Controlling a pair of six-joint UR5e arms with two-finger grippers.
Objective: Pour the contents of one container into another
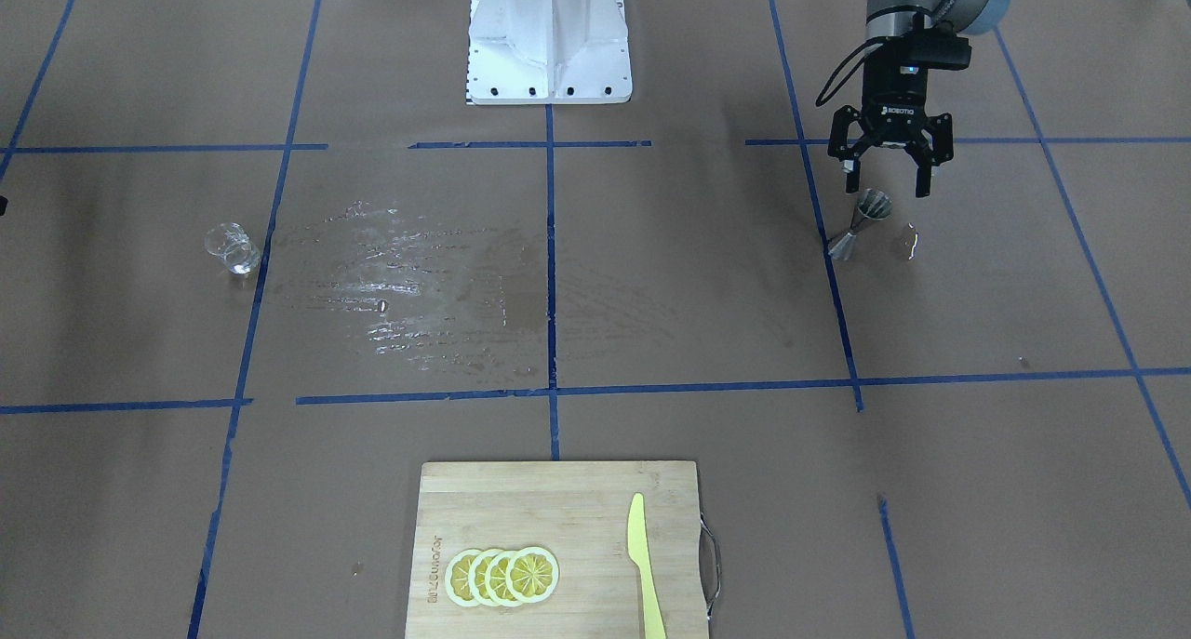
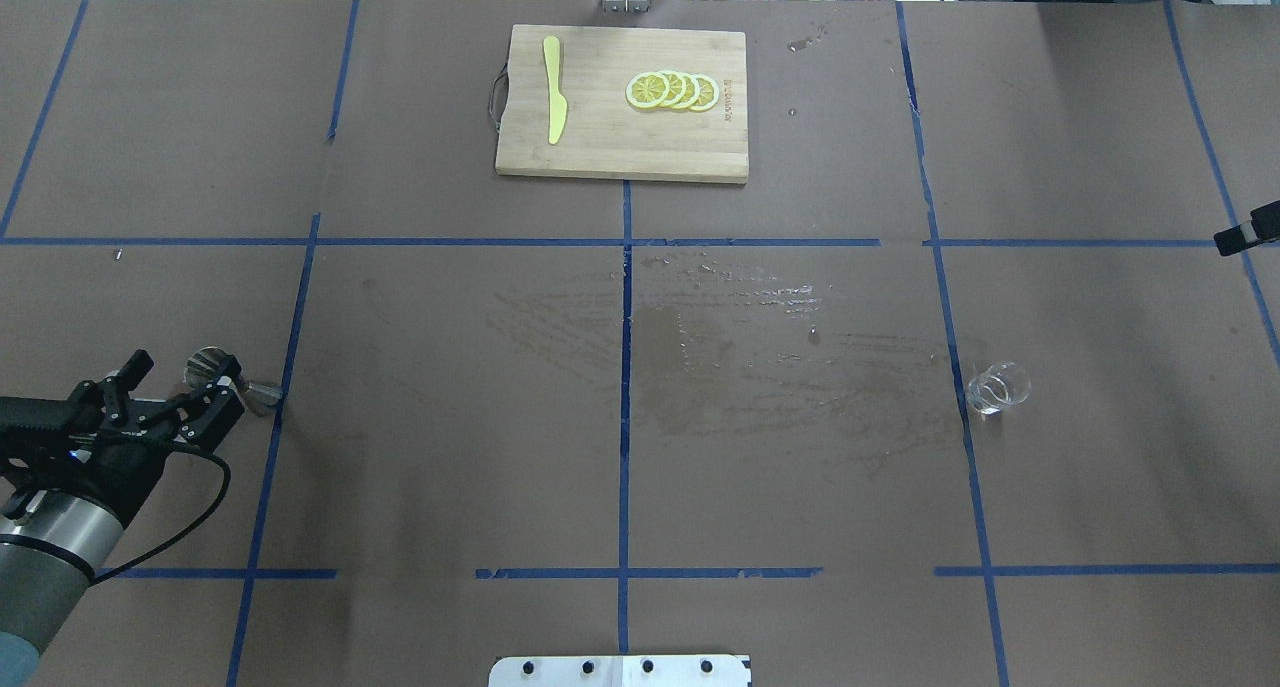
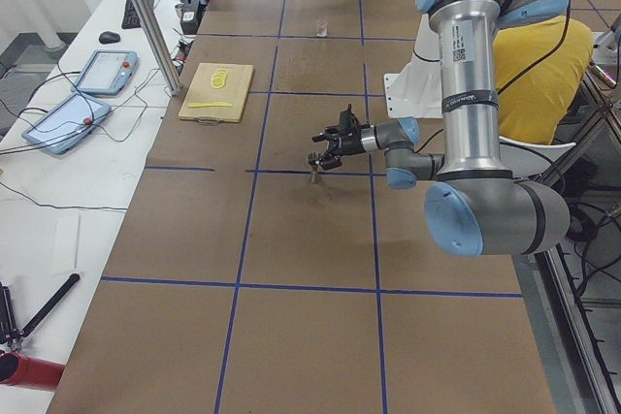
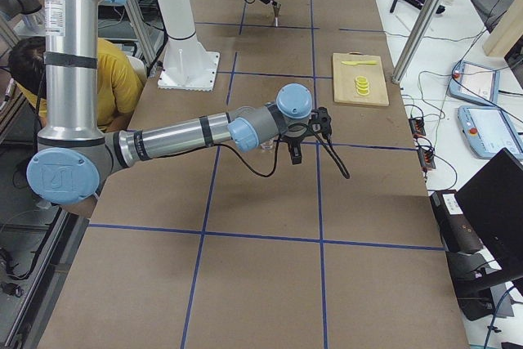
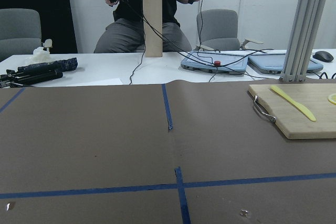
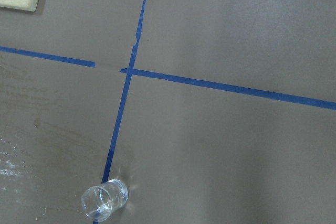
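Note:
The clear glass tumbler [image 1: 231, 248] [image 2: 997, 387] stands alone on the brown paper by a blue tape line. It also shows low in the right wrist view [image 6: 105, 200]. The silver jigger [image 1: 861, 222] [image 2: 262, 396] stands upright on the opposite side of the table. My left gripper [image 1: 886, 190] [image 2: 190, 375] hangs open just above the jigger, fingers either side of its top and clear of it. Only a black piece of my right gripper [image 2: 1245, 234] shows at the overhead view's right edge, well off from the tumbler; I cannot tell its state.
A wet smear [image 2: 740, 347] covers the paper mid-table. A wooden cutting board [image 2: 620, 157] with lemon slices [image 2: 672, 90] and a yellow knife [image 2: 553, 102] lies at the far edge. The white robot base [image 1: 549, 44] stands at the near edge. A seated person [image 5: 147, 19] is beyond the table.

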